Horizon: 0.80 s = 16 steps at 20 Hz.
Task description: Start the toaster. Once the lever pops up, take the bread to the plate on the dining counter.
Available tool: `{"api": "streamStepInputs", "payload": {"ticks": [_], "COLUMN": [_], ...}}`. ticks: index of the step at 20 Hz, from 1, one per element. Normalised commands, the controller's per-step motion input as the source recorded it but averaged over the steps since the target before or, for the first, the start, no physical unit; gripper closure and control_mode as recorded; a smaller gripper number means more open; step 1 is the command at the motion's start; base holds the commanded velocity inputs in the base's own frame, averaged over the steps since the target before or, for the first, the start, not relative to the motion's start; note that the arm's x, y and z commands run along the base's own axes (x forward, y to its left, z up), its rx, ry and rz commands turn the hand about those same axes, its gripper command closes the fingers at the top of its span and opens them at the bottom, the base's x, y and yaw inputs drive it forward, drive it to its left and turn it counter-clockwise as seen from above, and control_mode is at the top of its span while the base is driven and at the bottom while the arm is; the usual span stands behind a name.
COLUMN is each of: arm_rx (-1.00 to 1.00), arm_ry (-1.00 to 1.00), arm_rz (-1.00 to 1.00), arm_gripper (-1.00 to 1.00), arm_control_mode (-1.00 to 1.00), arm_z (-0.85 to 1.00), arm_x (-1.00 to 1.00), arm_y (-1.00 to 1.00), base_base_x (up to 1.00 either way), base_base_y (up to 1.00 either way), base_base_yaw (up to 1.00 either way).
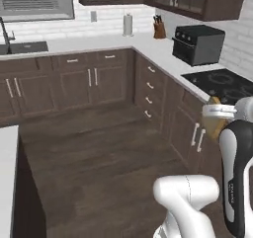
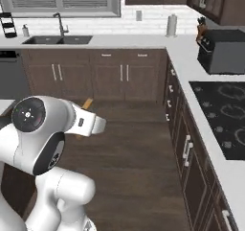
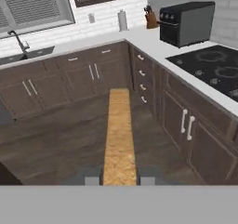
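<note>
My gripper (image 3: 120,179) is shut on the bread (image 3: 119,135), a tan slice with a brown crust. In the hand view it shows edge-on, running up from between the two fingertips. In the left base view the bread (image 1: 213,128) hangs at the hand, in front of the lower cabinets by the cooktop. A corner of the bread (image 2: 87,102) sticks out behind the arm in the right base view. A pale corner of the dining counter (image 1: 7,168) shows at the left. The toaster and the plate are out of view.
A black cooktop (image 1: 222,84) lies in the white L-shaped counter (image 1: 148,47), with a black boxy oven-like appliance (image 1: 197,44), a knife block (image 1: 159,28) and a paper roll (image 1: 128,24) behind it. A sink (image 2: 57,40) sits under the window. Dark wood floor (image 1: 99,153) lies ahead.
</note>
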Motion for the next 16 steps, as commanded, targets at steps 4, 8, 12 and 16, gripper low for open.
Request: {"api": "streamStepInputs", "payload": {"ticks": [4, 8, 12, 16], "arm_rx": [0.0, 0.0, 0.0, 0.0], "arm_ry": [0.0, 0.0, 0.0, 0.0], "arm_rz": [0.0, 0.0, 0.0, 0.0], "arm_gripper": [1.0, 1.0, 1.0, 1.0], "arm_control_mode": [1.0, 1.0, 1.0, 1.0], "arm_z": [0.0, 0.0, 0.0, 0.0], "arm_x": [0.0, 0.0, 0.0, 0.0], "arm_y": [0.0, 0.0, 0.0, 0.0], "base_base_x": [-0.08, -0.08, -0.07, -0.05], "base_base_y": [0.0, 0.0, 0.0, 0.0], "base_base_yaw": [1.0, 1.0, 1.0, 1.0]}}
